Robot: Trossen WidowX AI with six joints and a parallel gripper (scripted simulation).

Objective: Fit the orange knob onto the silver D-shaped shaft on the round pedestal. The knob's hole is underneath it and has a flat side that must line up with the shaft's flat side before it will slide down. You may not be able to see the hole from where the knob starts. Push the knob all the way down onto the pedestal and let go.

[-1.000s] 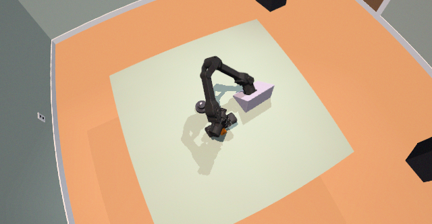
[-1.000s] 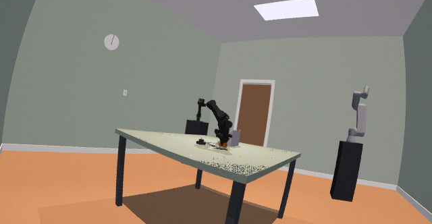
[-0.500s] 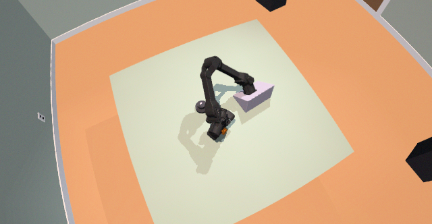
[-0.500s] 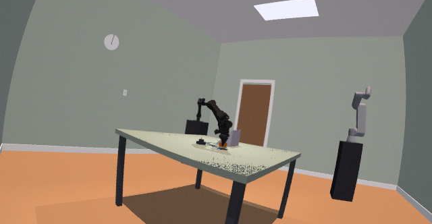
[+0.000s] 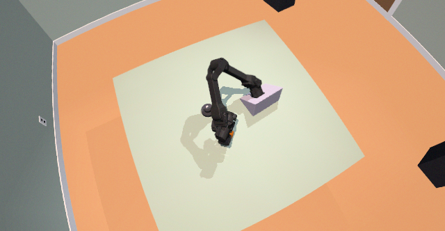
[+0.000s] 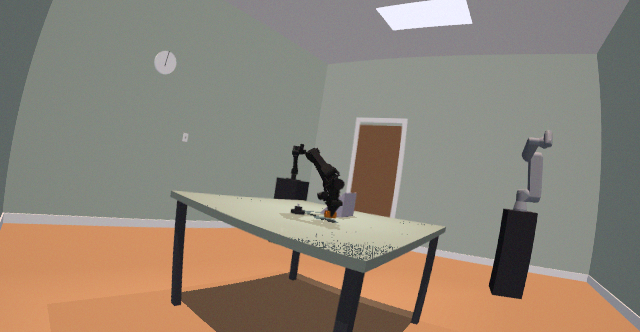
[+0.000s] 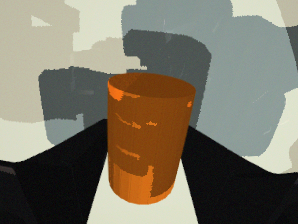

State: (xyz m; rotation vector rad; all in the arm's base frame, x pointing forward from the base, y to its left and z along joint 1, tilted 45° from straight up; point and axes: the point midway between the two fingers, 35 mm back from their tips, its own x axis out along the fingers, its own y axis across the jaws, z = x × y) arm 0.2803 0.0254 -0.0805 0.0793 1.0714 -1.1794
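Note:
The orange knob (image 5: 231,133) (image 6: 328,214) (image 7: 150,160) is a plain cylinder held between the two black fingers. My gripper (image 5: 229,136) (image 6: 331,210) (image 7: 145,128) is shut on it. In the wrist view one flat round end of the knob shows, with no hole in it; its underside is hidden. Whether the knob touches the table or hangs just above it, I cannot tell. The round dark pedestal (image 5: 204,112) (image 6: 297,211) stands apart from the knob, to its left in the top and exterior views. Its shaft (image 5: 207,107) is a small pale spot, and its flat side is too small to make out.
The arm's base stands on a pale purple block (image 5: 265,102) (image 6: 349,205) on the pale green table (image 5: 167,81) (image 6: 400,232). In the top view the arm's lower links pass close beside the pedestal. Shadows of the arm fall around the knob.

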